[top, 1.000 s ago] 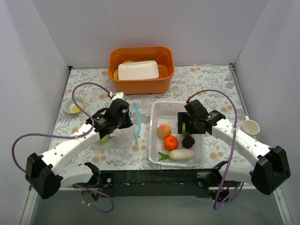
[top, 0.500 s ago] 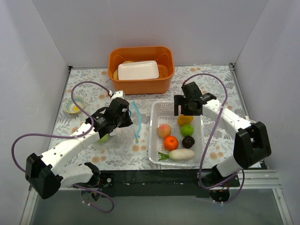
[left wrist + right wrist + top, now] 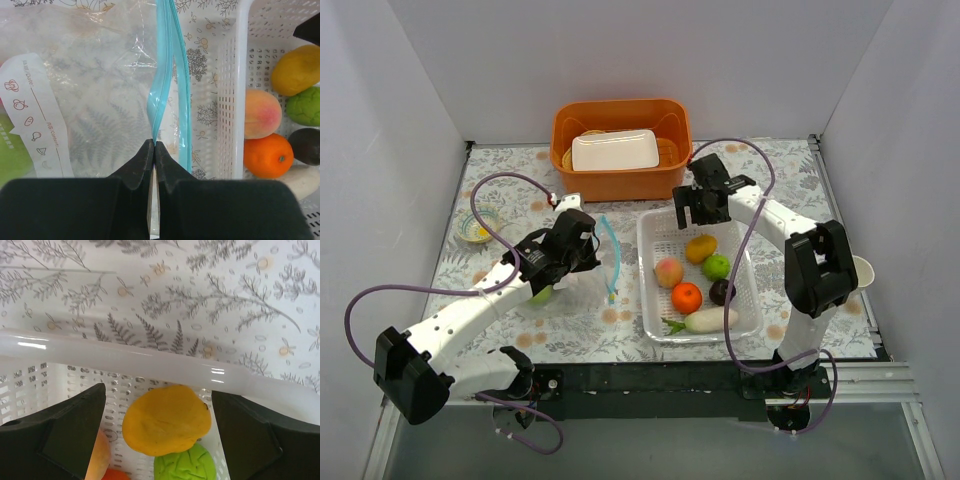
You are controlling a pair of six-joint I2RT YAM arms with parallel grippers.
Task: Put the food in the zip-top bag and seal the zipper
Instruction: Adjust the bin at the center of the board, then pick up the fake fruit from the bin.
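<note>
Here left claw (image 3: pixel 153 147) pinches zipper (image 3: pixel 167 90); right claw (image 3: pixel 157 405) wide, directly above yellow mango (image 3: pixel 165 424).

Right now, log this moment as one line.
left claw: shut on zipper | right claw: open, above mango in basket | bag: mouth open, unsealed

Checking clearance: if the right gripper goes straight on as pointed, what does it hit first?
Probably the mango, lying in the basket between the open fingers of the right gripper; depth is unclear, so the basket's rim could come first.
</note>
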